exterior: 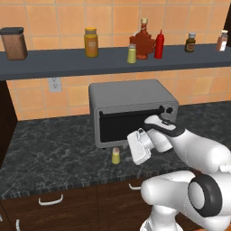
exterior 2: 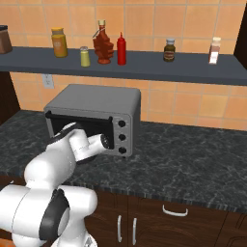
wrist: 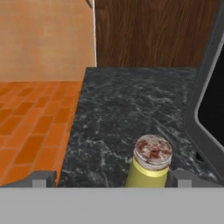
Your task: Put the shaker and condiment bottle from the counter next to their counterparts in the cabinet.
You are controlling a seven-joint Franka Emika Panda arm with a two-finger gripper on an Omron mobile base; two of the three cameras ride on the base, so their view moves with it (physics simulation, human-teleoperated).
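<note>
The shaker (exterior: 116,156) stands upright on the dark marble counter (exterior: 54,153), near its front edge, just in front of the toaster oven's (exterior: 131,110) left end. The claw (wrist: 111,180) is spread wide, with its two fingertips (wrist: 43,179) on either side of the shaker (not touching it). Up on the cabinet (exterior: 67,63), the condiment bottle (exterior: 159,44) stands just right of the maple-leaf bottle (exterior: 142,40), with the second shaker (exterior: 131,53) just left of the maple-leaf bottle.
</note>
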